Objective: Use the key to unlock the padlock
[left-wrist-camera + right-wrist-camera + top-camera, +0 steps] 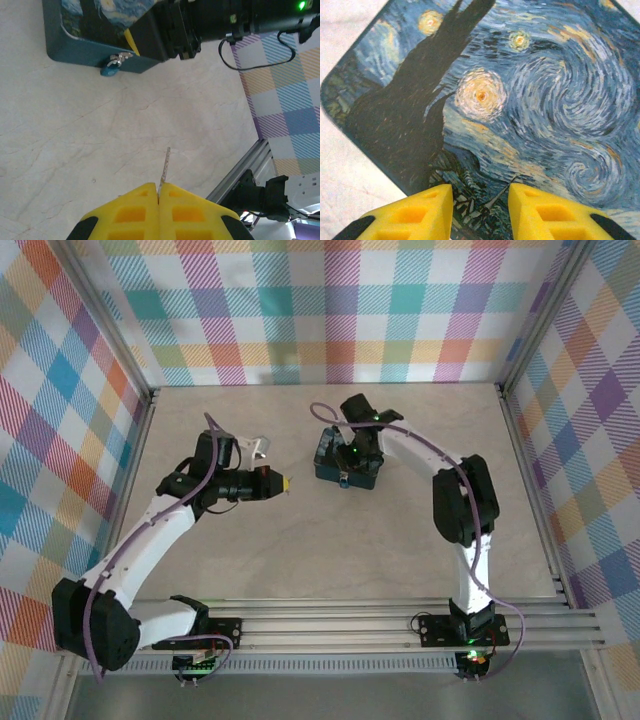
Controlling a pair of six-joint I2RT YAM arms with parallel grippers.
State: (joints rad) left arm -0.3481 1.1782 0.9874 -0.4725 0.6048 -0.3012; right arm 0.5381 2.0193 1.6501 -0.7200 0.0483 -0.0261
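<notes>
A dark blue box [326, 462] with a Starry Night lid [530, 95] stands mid-table. A small blue padlock [108, 71] hangs from the silver hasp [119, 59] on its front wall. My left gripper [159, 192] is shut on the key [165, 166], whose thin metal blade sticks out past the yellow fingertips toward the box, well short of the lock. In the top view the left gripper [283, 482] sits left of the box. My right gripper [480, 200] is open just over the lid's front edge, holding nothing; it reaches the box from above [352, 452].
The beige table [100, 145] lies bare between key and box. An aluminium rail [240, 165] runs along the table's edge, with checked cloth walls [330, 300] around. The right arm's black body [215, 20] leans over the box.
</notes>
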